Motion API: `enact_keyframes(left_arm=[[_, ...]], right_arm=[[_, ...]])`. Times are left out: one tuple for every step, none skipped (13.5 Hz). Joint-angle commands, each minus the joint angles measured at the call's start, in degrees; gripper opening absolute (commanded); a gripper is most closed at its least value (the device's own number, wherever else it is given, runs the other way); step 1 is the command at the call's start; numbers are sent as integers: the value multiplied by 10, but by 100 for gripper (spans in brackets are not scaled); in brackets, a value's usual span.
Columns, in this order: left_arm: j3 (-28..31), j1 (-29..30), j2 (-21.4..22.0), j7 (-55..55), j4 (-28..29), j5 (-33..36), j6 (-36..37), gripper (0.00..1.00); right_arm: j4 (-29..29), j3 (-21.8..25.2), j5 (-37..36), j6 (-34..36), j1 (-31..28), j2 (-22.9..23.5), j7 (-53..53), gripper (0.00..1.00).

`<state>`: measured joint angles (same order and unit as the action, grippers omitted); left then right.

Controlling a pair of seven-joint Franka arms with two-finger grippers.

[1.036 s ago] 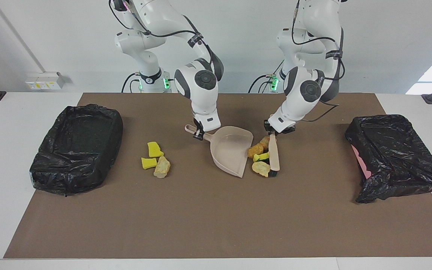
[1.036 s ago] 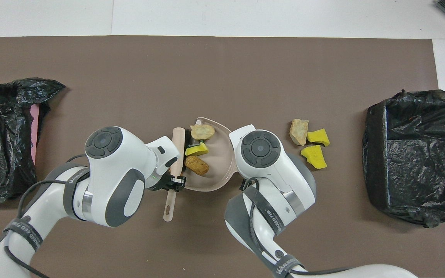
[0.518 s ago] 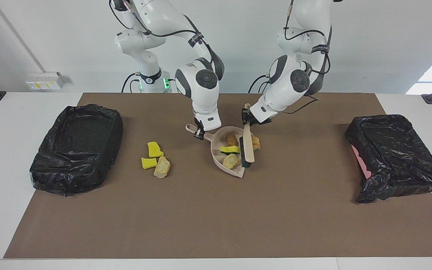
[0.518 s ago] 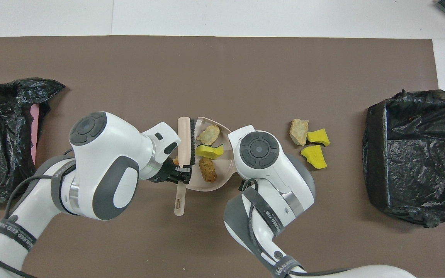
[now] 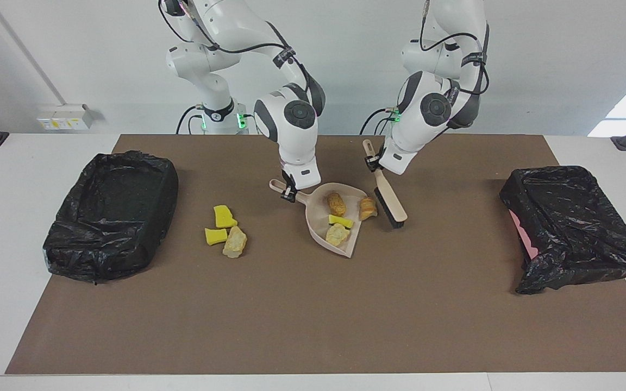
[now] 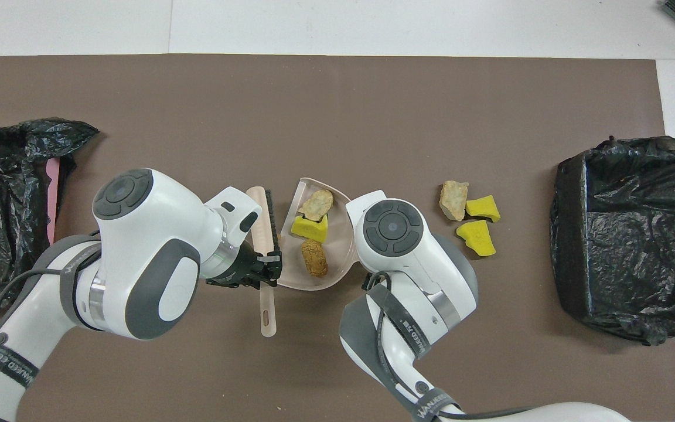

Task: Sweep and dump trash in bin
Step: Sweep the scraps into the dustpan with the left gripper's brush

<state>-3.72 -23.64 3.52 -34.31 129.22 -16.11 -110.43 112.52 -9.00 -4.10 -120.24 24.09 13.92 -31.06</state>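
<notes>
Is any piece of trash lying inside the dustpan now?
Yes, in the facing view a brown lump, a yellow sponge piece and a tan lump lie inside the dustpan.

Seven scraps of trash [image 5: 337, 220]: three in the dustpan [image 5: 321, 231] under the right gripper [image 5: 289, 194], one at its rim, near the left gripper [image 5: 373, 163]; three clustered apart, toward the right arm's end.
</notes>
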Motion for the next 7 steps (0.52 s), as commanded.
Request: enact_keyframes(left_arm=[[-1,-7,51,17,74,13,-38,0],[-3,-18,37,20,74,13,-56,0],[-3,-36,26,34,74,12,-74,0],[-3,-51,14,55,73,5,-86,0],[-4,-58,3,110,69,-12,-99,0],[-4,-62,1,180,67,-43,-101,0],[-4,-74,1,228,63,-56,-103,0]], right_arm=[[7,-2,-13,-6,1,-6,20,0],[7,-2,-14,-6,1,-6,20,0],[7,-2,-14,-6,1,-6,20,0],[7,-2,-14,-5,1,-6,20,0],[7,-2,-14,-6,1,-6,20,0],[7,-2,-14,-5,1,-6,20,0],[7,-2,-13,-3,1,-6,20,0]])
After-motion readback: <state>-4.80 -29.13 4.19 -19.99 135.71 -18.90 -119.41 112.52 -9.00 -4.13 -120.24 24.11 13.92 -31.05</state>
